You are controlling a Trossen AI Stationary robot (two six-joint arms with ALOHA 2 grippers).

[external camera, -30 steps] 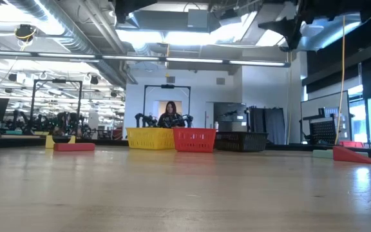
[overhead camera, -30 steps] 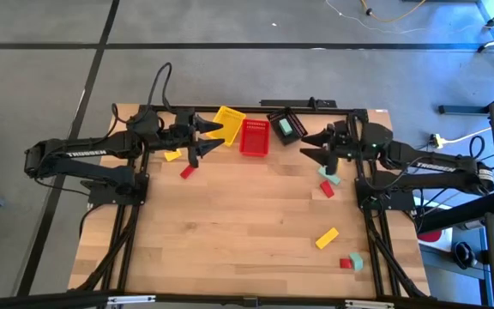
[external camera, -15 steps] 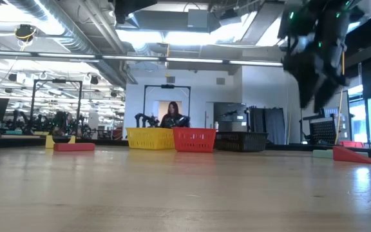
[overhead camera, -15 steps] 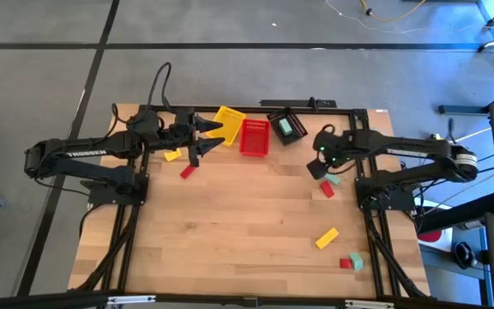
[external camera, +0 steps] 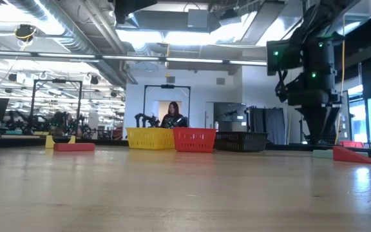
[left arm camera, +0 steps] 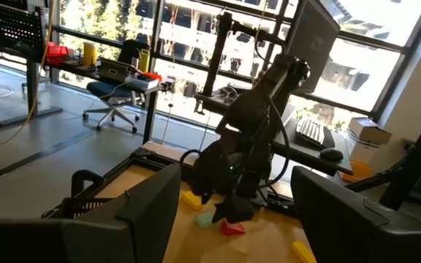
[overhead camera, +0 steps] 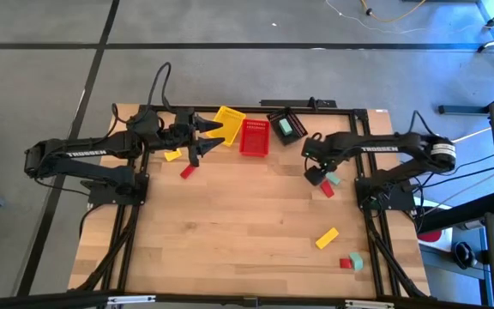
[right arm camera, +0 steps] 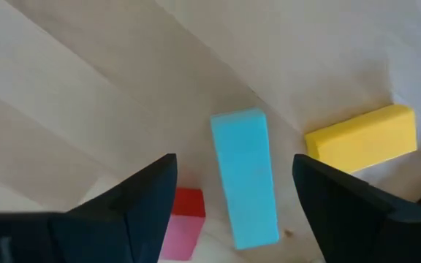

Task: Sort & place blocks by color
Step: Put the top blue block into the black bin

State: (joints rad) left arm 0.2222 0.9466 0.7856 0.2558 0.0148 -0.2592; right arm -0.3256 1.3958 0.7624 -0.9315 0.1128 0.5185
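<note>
Right gripper (right arm camera: 232,212) hung low over the table's right side, fingers spread, a teal block (right arm camera: 245,186) lying flat between them. I saw a red block (right arm camera: 183,223) and a yellow block (right arm camera: 362,141) just beside it. Left gripper (overhead camera: 206,140) waited spread near the yellow basket (overhead camera: 227,119).

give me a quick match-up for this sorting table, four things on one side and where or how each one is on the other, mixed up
Things:
1. red basket
2. black basket
3. yellow bar
4. right gripper

Place or state:
a. holds a teal block
b. lies on the bare table, away from both grippers
c. open, fingers either side of a teal bar
d. stands between the yellow basket and the black one

Pairs: 1-d, 2-a, 3-b, 4-c
</note>
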